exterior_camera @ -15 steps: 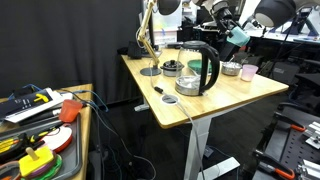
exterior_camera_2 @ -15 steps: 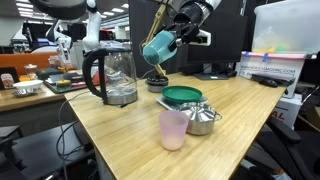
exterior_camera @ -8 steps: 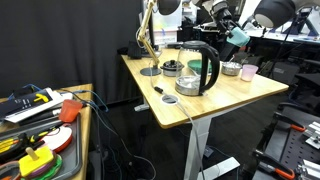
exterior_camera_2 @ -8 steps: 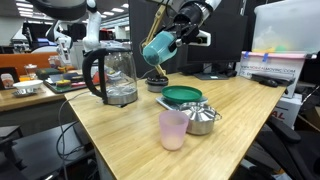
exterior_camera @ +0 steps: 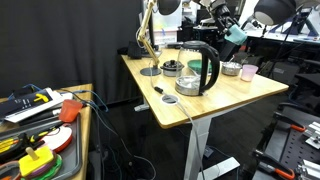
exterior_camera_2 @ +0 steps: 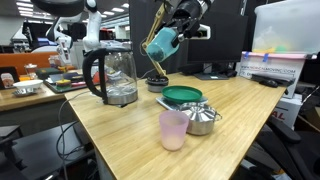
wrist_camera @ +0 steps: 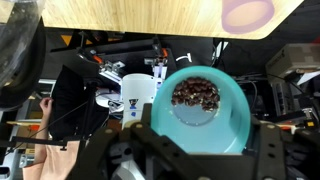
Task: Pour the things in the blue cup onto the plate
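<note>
My gripper [exterior_camera_2: 178, 22] is shut on the pale teal-blue cup [exterior_camera_2: 160, 43] and holds it high above the table, tilted with its bottom down and to the left. In the wrist view the cup [wrist_camera: 205, 115] sits between my fingers [wrist_camera: 141, 135], with dark brown pieces [wrist_camera: 198, 95] in its bottom. The green plate [exterior_camera_2: 182, 96] lies on the wooden table [exterior_camera_2: 120, 140], below and a little nearer than the cup. In an exterior view the cup [exterior_camera: 238, 33] hangs above the table's far side.
A black glass kettle [exterior_camera_2: 113, 75] stands left of the plate. A pale pink cup [exterior_camera_2: 173, 129] and a small metal pot [exterior_camera_2: 204, 118] stand in front of the plate. A dark bowl [exterior_camera: 172, 68] and a silver lid [exterior_camera: 168, 99] lie on the table. Monitors stand behind.
The gripper and the blue cup have risen slightly. Nothing else has moved.
</note>
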